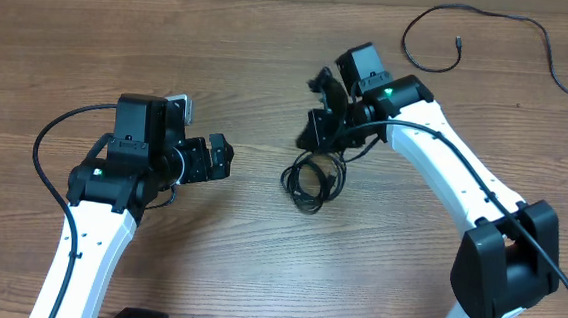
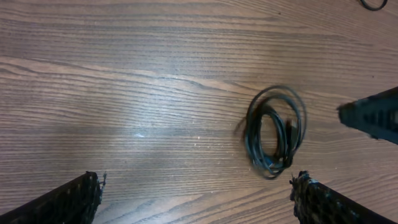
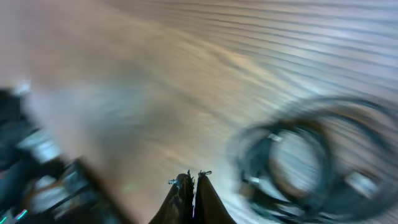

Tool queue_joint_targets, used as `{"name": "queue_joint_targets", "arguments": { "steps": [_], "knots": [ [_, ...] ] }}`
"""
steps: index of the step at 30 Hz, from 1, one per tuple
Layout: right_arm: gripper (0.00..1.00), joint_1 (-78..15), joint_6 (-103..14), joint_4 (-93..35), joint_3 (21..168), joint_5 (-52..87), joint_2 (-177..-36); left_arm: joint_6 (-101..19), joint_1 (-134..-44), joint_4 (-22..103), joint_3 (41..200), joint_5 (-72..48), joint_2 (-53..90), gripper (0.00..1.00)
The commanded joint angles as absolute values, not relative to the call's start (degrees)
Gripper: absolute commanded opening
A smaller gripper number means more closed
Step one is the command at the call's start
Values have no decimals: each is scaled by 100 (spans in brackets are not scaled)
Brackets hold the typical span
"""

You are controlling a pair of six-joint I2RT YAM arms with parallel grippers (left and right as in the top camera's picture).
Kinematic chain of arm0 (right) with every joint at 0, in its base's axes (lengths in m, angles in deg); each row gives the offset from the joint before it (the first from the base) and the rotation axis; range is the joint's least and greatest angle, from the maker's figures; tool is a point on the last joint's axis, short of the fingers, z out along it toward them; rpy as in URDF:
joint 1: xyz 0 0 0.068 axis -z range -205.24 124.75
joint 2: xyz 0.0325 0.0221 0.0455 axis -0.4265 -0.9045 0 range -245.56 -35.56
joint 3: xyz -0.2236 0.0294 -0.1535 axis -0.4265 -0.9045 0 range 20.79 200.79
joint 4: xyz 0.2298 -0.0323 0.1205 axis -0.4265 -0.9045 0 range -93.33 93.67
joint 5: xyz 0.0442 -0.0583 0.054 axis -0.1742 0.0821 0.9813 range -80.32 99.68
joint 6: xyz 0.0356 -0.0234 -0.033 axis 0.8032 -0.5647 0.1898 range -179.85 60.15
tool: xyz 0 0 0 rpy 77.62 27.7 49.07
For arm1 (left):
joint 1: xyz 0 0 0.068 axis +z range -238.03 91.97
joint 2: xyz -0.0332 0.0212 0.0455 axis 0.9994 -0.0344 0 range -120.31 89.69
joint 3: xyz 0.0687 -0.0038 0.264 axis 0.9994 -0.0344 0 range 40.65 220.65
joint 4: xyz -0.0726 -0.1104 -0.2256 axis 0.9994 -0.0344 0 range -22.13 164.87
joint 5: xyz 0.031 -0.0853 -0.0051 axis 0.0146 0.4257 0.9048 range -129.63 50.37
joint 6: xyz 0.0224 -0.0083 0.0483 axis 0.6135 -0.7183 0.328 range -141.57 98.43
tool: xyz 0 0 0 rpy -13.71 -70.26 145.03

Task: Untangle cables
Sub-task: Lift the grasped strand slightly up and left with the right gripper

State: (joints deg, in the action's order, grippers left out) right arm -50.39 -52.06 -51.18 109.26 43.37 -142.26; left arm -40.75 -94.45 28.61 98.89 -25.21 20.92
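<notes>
The right gripper [image 3: 193, 183] is clenched, its two fingers pressed tip to tip. The wrist view is badly blurred, but nothing appears to be caught between them. In the overhead view the right gripper [image 1: 308, 141] hangs at the far rim of the coil [image 1: 303, 180], well above it.

The coil [image 2: 254, 140] is a small bundle of thin black cables wound into a flat oval on the table [image 1: 256, 267]. Its long axis runs from the far side towards the arms' bases, with a short end at its right side.

The left gripper [image 1: 226, 158] is left of the coil and apart from it. Its jaws are spread wide and empty, and they face the coil across bare wood. In the left wrist view the left gripper [image 2: 198, 180] frames the coil from the side.

Bare table surrounds the coil on its left, right and near sides; only the right arm hangs above its far rim. Well beyond the coil to the far right, loose cable strands [image 1: 475, 6] curve across the table, apart from both grippers.
</notes>
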Motion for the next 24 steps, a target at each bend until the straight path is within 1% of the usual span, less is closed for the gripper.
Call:
{"name": "queue_joint_targets", "arguments": {
  "steps": [1, 4, 6, 8, 10, 11, 14, 16, 17, 18, 21, 23, 24],
  "knots": [
    [4, -5030, -5564, -5017, 11144, 5260, -14230, -4089, -9482, 2882, 9988, -2441, 2070, 100],
    [4, -5030, -5512, -5116, 11144, 4366, -14230, -4089, -9482, 2876, 9988, -2443, 2070, 100],
    [5, -5030, -5239, -5350, 11144, 3258, -14230, -4089, -9482, 2867, 9988, -2454, 2070, 99],
    [18, -5030, -4823, -5619, 11140, 2160, -14230, -4089, -9482, 2863, 9988, -2456, 2070, 100],
    [31, -5030, -4581, -5859, 11098, 1457, -14230, -4091, -9482, 2876, 9988, -2456, 2070, 100],
    [41, -5030, -4565, -5979, 11074, 1319, -14232, -4091, -9482, 2882, 9988, -2456, 2070, 100],
    [63, -5030, -4568, -6189, 10902, 1207, -14232, -4089, -9482, 2878, 9988, -2456, 2070, 100],
    [74, -5030, -4565, -6128, 10685, 1192, -14232, -4091, -9482, 2876, 9988, -2456, 2070, 100],
    [84, -5028, -4517, -6043, 10554, 1131, -14232, -4089, -9482, 2876, 9988, -2456, 2070, 99],
    [86, -5028, -4358, -5935, 10401, 971, -14232, -4089, -9482, 2876, 9988, -2456, 2070, 100],
    [86, -5028, -3982, -5520, 9962, 670, -14232, -4089, -9482, 2878, 9988, -2456, 2070, 100],
    [81, -5030, -3966, -5168, 9691, 696, -14232, -4089, -9482, 2880, 9988, -2458, 2070, 100],
    [73, -5030, -3966, -5022, 9588, 716, -14232, -4089, -9482, 2882, 9988, -2458, 2070, 100]
  ]
}}
